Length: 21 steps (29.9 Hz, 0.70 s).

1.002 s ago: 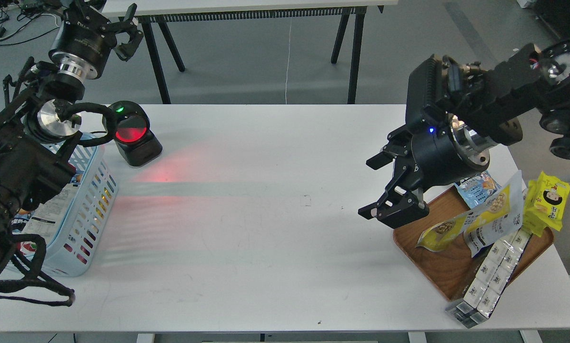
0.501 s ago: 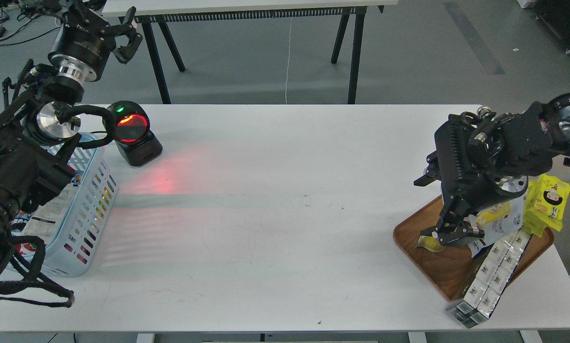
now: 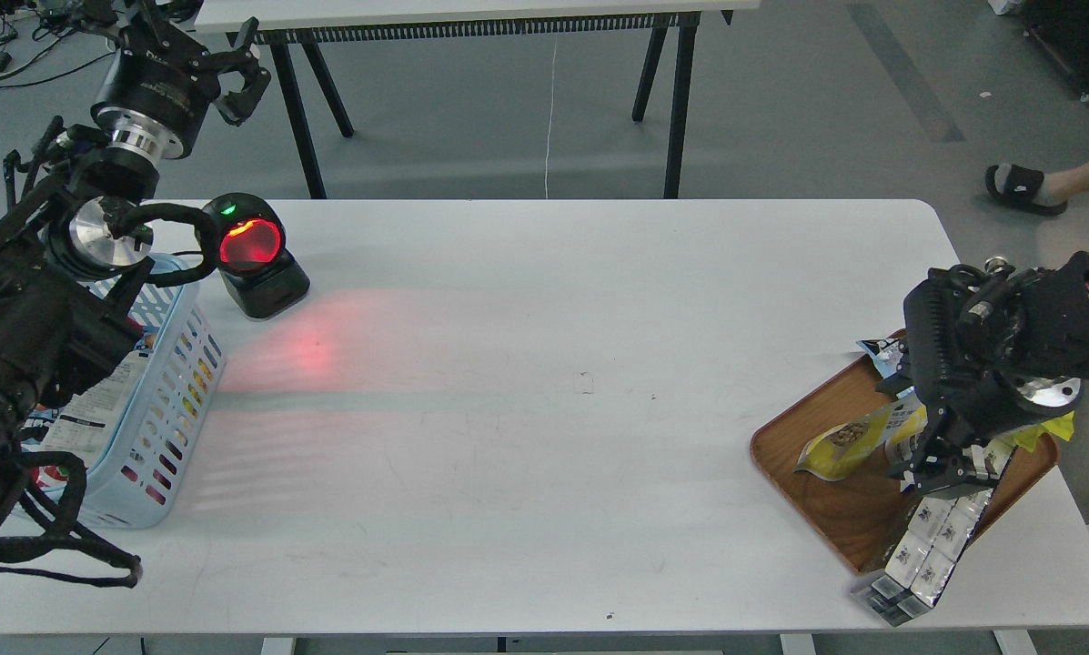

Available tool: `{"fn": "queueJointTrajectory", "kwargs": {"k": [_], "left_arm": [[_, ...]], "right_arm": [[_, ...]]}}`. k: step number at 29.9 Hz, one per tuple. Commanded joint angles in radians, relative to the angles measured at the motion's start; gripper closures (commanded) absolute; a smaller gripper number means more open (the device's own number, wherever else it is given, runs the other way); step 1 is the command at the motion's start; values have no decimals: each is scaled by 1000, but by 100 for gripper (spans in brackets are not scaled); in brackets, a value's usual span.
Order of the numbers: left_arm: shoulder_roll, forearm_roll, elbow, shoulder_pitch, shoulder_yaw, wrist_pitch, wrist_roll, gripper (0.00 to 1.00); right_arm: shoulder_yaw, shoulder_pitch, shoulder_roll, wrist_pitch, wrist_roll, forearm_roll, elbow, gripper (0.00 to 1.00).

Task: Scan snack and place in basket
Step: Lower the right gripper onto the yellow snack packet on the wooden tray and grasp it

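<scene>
The white table (image 3: pixel 544 364) lies bare across its middle, an open lane from the wooden tray (image 3: pixel 835 509) at 4 o'clock to the basket (image 3: pixel 176 400) at 9 o'clock. The scanner (image 3: pixel 251 255) stands at 10 o'clock, just beside the basket's far corner. The left arm hangs over the basket, covering much of its opening.

The right arm reached in from the right edge, its wrist bent steeply downward so that the right gripper (image 3: pixel 944 471) pointed at the surface below. Its fingers were small and dark there, and perhaps parted, though I could not tell. The left arm rose along the left edge, and the left gripper (image 3: pixel 200 56) was held high with its fingers spread apart.
</scene>
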Motion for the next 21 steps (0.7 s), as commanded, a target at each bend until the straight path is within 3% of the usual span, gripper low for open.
{"fn": "queueJointTrajectory", "kwargs": {"k": [1, 21], "left_arm": [[1, 0, 0, -2, 0, 0, 0, 0], [0, -2, 0, 6, 0, 0, 0, 0]], "right_arm": [[12, -3, 8, 0, 0, 0, -27, 32], [37, -54, 54, -1, 0, 0, -99, 70]]}}
